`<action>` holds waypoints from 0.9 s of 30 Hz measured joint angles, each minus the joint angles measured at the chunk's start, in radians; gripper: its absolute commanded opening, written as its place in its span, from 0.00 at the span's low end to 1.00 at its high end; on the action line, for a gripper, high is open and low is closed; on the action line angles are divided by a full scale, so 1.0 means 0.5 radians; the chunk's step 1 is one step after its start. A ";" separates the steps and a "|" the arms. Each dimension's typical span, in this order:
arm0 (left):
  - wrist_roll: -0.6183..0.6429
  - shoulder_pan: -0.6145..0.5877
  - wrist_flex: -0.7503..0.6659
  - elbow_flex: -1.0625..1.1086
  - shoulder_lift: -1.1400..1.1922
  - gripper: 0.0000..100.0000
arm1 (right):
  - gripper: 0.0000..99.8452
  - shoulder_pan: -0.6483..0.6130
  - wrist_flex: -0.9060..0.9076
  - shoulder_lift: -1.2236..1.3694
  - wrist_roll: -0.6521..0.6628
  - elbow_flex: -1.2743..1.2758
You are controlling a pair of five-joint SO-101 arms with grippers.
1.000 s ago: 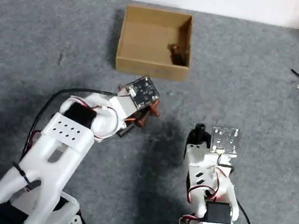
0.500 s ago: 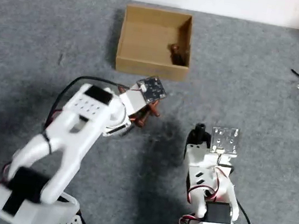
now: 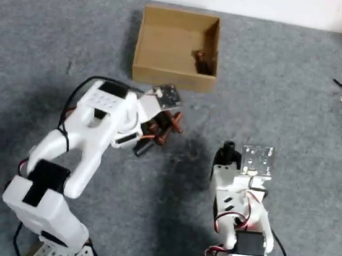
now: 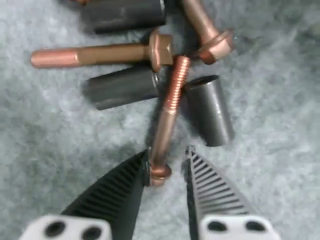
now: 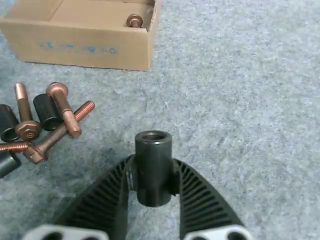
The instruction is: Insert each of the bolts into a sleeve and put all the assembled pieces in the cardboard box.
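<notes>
Near lower centre, my left gripper [image 4: 167, 151] straddled a bolt [image 4: 167, 110], jaws apart; my right gripper [image 5: 153, 165] clamped a sleeve [image 5: 153, 145]. Next, I judged: close, insert.

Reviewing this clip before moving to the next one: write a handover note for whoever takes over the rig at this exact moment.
Left gripper: open around the head end of a bolt lying among loose bolts and loose sleeves near the cardboard box.
Right gripper: shut on a sleeve, upright, bore up.
Done: one piece in the box, apparently assembled.
Left: grip that bolt, seat it in the held sleeve, pair the rest, box everything.
</notes>
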 measured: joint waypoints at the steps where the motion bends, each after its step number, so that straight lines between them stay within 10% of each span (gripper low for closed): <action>1: -0.006 -0.003 -0.006 -0.003 0.018 0.12 | 0.00 0.000 0.000 0.000 0.003 0.000; 27: -0.009 -0.037 -0.172 -0.114 0.319 0.11 | 0.00 0.000 0.000 0.000 0.006 0.000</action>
